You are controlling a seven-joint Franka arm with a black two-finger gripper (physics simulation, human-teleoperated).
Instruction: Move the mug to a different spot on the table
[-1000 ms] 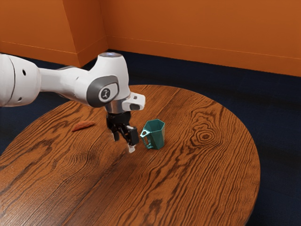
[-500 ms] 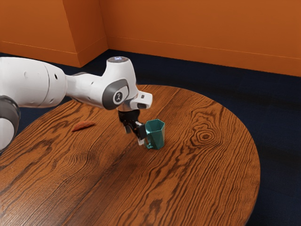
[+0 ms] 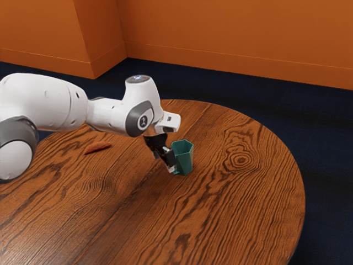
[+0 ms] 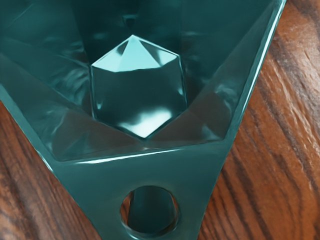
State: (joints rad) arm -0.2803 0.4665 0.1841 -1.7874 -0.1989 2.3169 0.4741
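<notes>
— Your gripper [image 3: 170, 161] moved up against the mug [image 3: 183, 154] since a second ago. Why that side?
— Its handle [image 4: 150, 215] faced the orange scrap [image 3: 98, 146]. It stood upright on the table [image 3: 237, 210], well apart from the scrap. Clenched? Couldn't tell.

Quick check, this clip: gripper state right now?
Gripper: cannot be told. It is low at the handle side of the teal mug, which stands upright on the table.
</notes>
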